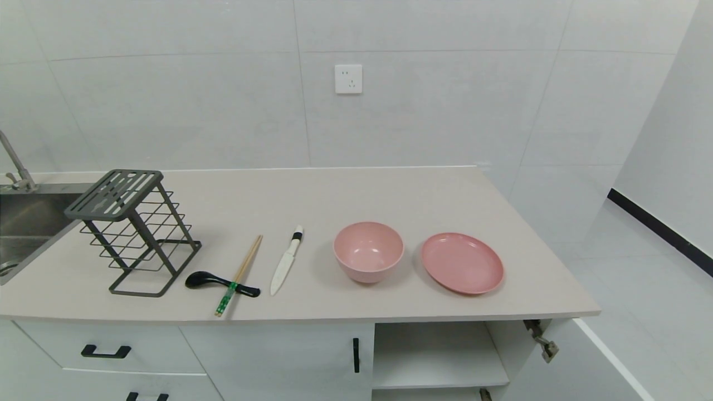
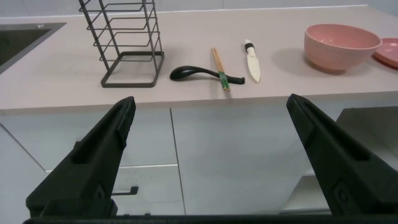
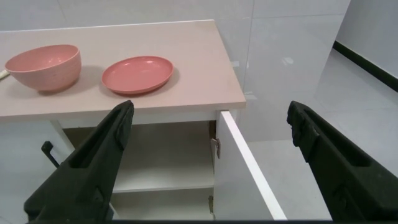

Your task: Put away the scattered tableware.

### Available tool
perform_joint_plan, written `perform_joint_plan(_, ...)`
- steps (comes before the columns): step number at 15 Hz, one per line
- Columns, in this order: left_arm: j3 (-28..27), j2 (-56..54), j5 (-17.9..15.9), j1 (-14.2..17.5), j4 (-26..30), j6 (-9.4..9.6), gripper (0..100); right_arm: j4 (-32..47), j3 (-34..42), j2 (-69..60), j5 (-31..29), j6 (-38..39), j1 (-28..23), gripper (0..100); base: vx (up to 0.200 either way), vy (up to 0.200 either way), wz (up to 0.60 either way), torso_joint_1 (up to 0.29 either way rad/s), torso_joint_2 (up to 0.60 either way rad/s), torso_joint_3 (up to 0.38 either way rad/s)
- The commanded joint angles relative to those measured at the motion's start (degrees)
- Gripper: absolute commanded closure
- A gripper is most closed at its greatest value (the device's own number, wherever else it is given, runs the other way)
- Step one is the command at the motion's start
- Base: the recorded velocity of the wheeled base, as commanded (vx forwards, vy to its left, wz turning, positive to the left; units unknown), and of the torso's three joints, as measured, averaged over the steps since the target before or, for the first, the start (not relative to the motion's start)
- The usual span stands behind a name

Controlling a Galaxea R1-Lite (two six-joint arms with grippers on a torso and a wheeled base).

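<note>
A pink bowl [image 1: 368,252] and a pink plate [image 1: 462,263] sit near the counter's front right. To their left lie a white knife [image 1: 286,267], wooden chopsticks [image 1: 239,275] and a black spoon [image 1: 220,281], the chopsticks crossing the spoon's handle. A dark wire rack [image 1: 135,229] stands at the left. My left gripper [image 2: 210,118] hangs open above and in front of the counter, facing the spoon [image 2: 198,73], chopsticks [image 2: 219,68] and knife [image 2: 252,60]. My right gripper [image 3: 210,118] is open too, above and in front of the open cabinet, with the bowl [image 3: 42,66] and plate [image 3: 137,74] beyond it.
A sink [image 1: 25,220] with a tap lies at the counter's far left. Below the plate, a cabinet door [image 3: 249,171] stands open, showing an empty shelf [image 1: 434,359]. Drawers with black handles [image 1: 106,351] run under the counter. A tiled wall with a socket [image 1: 348,78] stands behind.
</note>
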Motion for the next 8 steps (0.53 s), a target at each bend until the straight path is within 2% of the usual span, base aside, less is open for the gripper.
perform_joint_plan(1, 0.00, 0.07, -0.08, 0.01, 0.06, -0.01, 0, -0.01, 0.01, 0.08, 0.01, 0.02, -0.02, 0, 0.000, 0.000, 0.00, 0.000, 0.00, 0.000)
perform_joint_plan(8, 0.00, 0.07, -0.08, 0.01, 0.06, -0.10, 0, -0.01, 0.01, 0.08, -0.08, -0.07, -0.11, 0, 0.000, 0.000, 0.00, 0.000, 0.00, 0.000)
